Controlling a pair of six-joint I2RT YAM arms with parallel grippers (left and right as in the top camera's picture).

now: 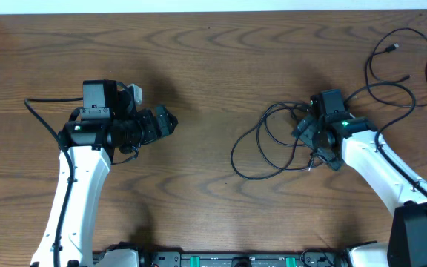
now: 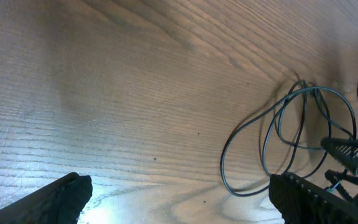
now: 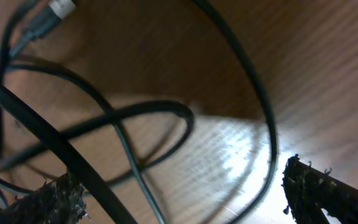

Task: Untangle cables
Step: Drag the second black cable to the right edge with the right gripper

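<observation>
Thin black cables lie tangled in loops on the wooden table, right of centre. One strand runs on to the far right corner and ends in a small plug. My right gripper is low over the right edge of the tangle. It is open in the right wrist view, with several strands crossing between its fingers and none pinched. My left gripper hovers left of centre, apart from the cables. It stands open over bare wood, and the loops show ahead at the right.
The wooden table fills the views, with its far edge along the top. A thicker black arm cable trails left of the left arm. The right gripper's tips show at the right edge of the left wrist view.
</observation>
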